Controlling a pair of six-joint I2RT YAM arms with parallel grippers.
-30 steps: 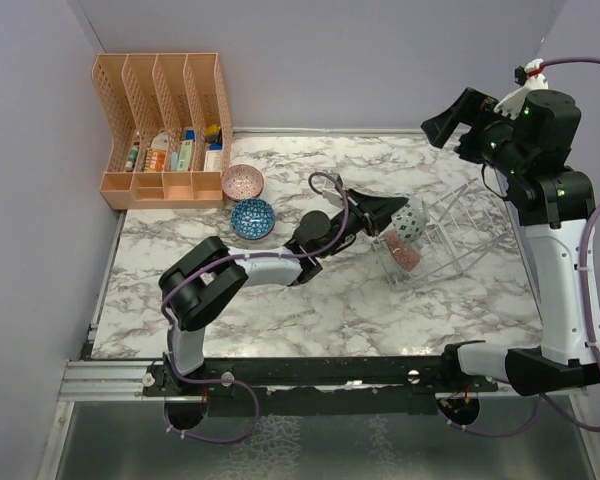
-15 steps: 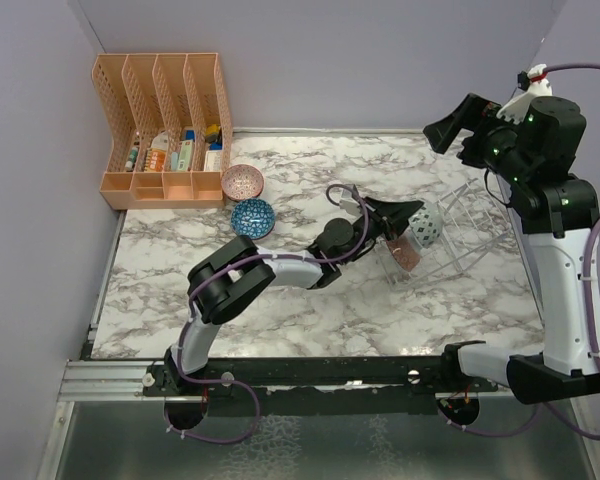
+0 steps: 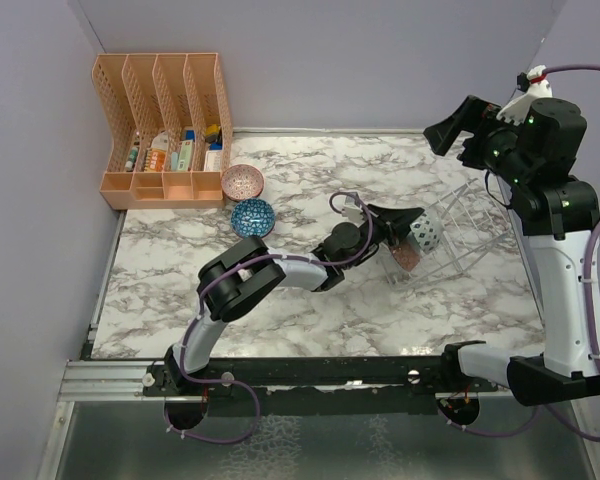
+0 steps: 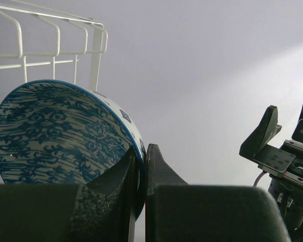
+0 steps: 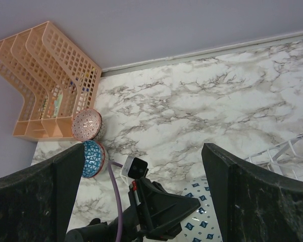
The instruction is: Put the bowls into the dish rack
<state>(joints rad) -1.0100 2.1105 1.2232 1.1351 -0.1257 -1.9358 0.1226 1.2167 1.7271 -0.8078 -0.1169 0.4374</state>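
My left gripper is shut on the rim of a blue-and-white patterned bowl, held on edge at the open side of the clear wire dish rack, which sits tilted. In the left wrist view the bowl stands just before the rack wires, its rim pinched between my fingers. A pink-red bowl lies inside the rack. A pink bowl and a teal-blue bowl rest on the table. My right gripper hangs open high above the rack, empty.
An orange slotted file organizer with small items stands at the back left corner. The pink and teal bowls sit by its front right corner. Purple walls close in the marble table at the left and back.
My left arm has reached further right, carrying the blue-and-white bowl closer into the rack. The right arm has barely shifted.
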